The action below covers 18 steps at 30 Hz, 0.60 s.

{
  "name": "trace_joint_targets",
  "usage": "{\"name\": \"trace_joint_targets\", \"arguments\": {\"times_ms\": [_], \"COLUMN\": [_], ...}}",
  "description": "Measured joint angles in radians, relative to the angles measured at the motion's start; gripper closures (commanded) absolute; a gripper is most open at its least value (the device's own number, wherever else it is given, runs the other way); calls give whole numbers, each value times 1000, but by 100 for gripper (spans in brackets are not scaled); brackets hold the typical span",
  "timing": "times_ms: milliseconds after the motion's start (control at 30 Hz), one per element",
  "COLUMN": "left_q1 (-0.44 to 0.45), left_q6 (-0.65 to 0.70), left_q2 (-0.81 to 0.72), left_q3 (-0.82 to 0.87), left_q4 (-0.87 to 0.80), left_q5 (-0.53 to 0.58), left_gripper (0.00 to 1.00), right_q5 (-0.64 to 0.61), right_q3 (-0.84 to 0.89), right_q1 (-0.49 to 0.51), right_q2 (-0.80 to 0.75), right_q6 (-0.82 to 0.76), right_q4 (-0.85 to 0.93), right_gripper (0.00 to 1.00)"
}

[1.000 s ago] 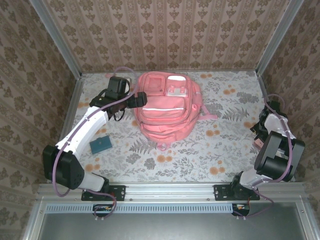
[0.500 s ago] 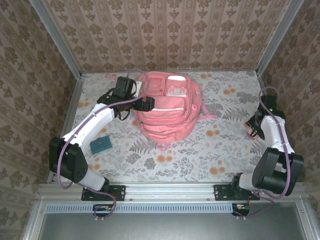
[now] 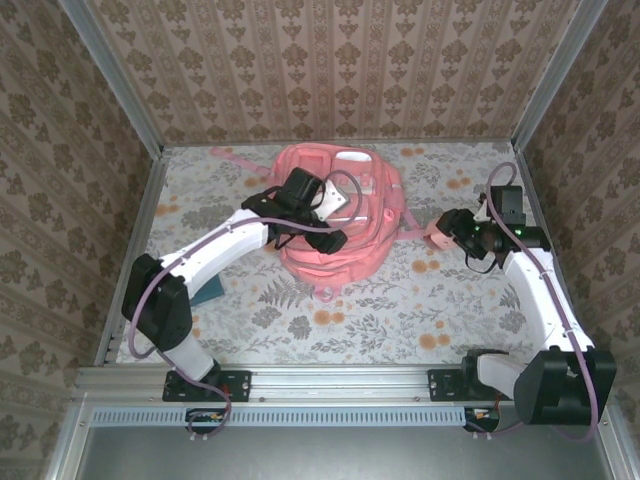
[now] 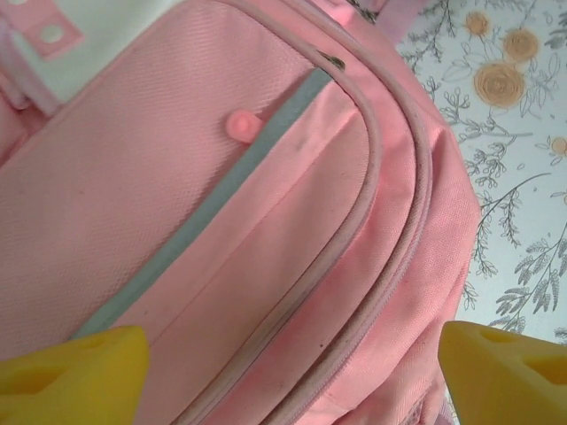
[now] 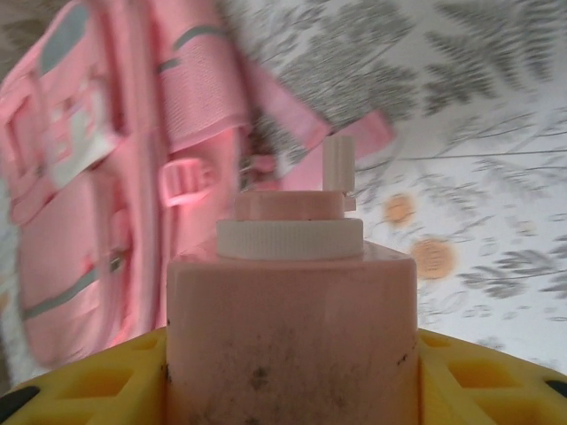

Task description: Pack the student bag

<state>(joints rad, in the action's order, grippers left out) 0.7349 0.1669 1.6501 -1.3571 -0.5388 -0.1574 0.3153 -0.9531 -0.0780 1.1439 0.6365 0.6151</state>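
The student bag (image 3: 345, 225), a large pink backpack, lies flat mid-table with its front pockets up. My left gripper (image 3: 318, 236) hovers over its front pocket. In the left wrist view both yellow fingertips (image 4: 75, 372) stand far apart above the student bag's (image 4: 266, 221) pink fabric and zip seams, holding nothing. My right gripper (image 3: 455, 228) is shut on a pink bottle (image 3: 438, 229), off the table, just right of the bag. In the right wrist view the bottle (image 5: 291, 345), white-capped, sits tight between the yellow fingers, with the bag (image 5: 97, 177) beyond it at the left.
A teal notebook (image 3: 207, 292) lies on the floral tablecloth at the left, partly under my left arm. Thin pink straps (image 3: 420, 232) trail from the bag's right side toward the bottle. Patterned walls enclose the table on three sides.
My left arm swung right from the bag's left side to above its front pocket. My right arm carried the pink bottle from the table's right edge toward the bag.
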Motion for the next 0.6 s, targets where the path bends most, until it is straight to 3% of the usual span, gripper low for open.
{"name": "trace_joint_targets", "arguments": {"times_ms": [233,500,600], "left_q1": [4,3,3], "left_q6": [156,279,299], "left_q2": [124,254,268], "left_q3": [-95,-218,-230], "left_q4": [-50,-151,-163], "left_q5": [-16,-47,-48], "left_gripper": [38,37,46], "right_q5": [79,102,109], "right_q3": [14,37,40], "right_q1": [65,73,76], "right_q2": [-8,-10,-10], "right_q6": [29,49,50], "right_q4": [-56,-84,-94], "right_gripper": [50,50,50]}}
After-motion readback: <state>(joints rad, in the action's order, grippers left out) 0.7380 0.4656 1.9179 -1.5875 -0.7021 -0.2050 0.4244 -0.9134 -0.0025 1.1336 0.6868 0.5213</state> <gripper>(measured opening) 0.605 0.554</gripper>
